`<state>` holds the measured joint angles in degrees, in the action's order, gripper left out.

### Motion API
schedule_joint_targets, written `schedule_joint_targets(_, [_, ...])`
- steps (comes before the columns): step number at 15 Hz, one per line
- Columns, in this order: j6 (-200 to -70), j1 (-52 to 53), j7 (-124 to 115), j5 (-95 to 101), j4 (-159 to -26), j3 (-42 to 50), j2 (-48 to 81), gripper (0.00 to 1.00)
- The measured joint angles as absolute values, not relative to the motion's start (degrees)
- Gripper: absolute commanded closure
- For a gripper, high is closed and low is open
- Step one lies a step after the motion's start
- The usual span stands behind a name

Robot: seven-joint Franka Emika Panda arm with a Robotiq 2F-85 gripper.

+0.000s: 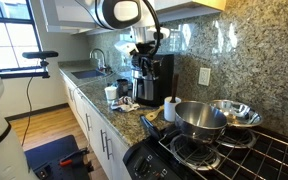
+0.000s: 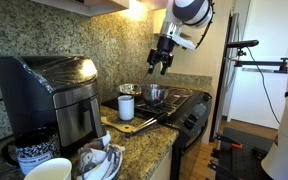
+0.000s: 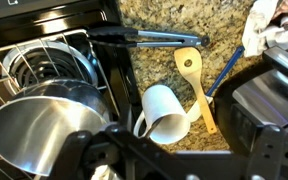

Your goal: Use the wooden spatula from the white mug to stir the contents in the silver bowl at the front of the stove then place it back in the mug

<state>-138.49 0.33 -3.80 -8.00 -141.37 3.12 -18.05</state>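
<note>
My fingers (image 2: 155,65) hang in the air, spread as wide as they go, and they hold nothing. In both exterior views they sit well above the strip of surface (image 3: 214,20) where it meets the side edge of the stove (image 1: 219,155). In the wrist view only dark parts of them show along the bottom edge.

Below them the white mug (image 3: 167,112) stands on the surface, just beside the stove's side edge, and I see nothing in its mouth. The wooden spatula (image 3: 196,88) is not in the mug. It lies flat on the surface on the mug's far side from the stove, its slotted blade pointing away from the wall. Its handle runs close past the mug; I cannot tell whether the 2 touch.

The silver bowl (image 1: 198,118) sits on the grate at the stove's side nearest the mug. A shinier bowl (image 1: 236,112) sits on the grate next to it. I cannot see what the silver bowl holds.

Further out, 1 pair of tongs (image 3: 149,36) lies on the surface toward its front edge. A white cloth (image 3: 266,30) sits at the far corner of the wrist view. The black air fryer (image 2: 54,100) stands on the surface beyond the spatula.
</note>
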Motion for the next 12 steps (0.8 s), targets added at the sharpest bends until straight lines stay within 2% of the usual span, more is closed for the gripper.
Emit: schedule_joint_targets(12, [-144.8,-3.2,-18.4,-1.7,-135.1,0.8,-12.3,0.00])
